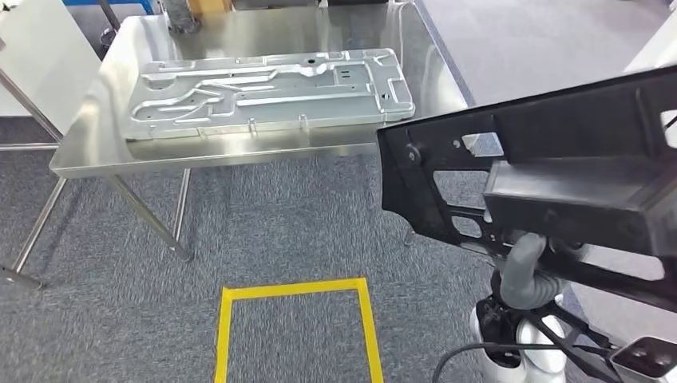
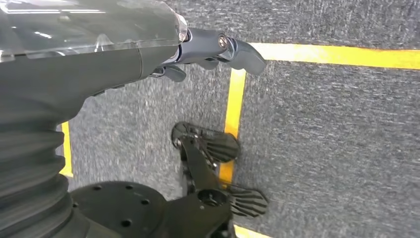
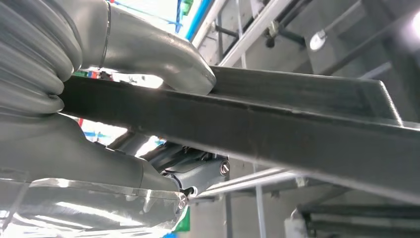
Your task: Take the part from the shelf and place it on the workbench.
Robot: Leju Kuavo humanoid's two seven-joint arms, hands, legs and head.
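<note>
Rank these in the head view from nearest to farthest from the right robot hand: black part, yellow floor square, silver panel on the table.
1. Black part: gripped by the right robot hand.
2. Yellow square: on the carpet, to its left.
3. Silver panel: on the table, ahead and left.

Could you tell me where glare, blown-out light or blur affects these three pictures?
Head view: soft ceiling glare on the steel workbench, and the near black part looks slightly soft. Left wrist view: sharp carpet, with bright reflections on the clear cover behind the left robot hand. Right wrist view: the background is overexposed behind the right robot hand, and the part is dark and underlit.
</note>
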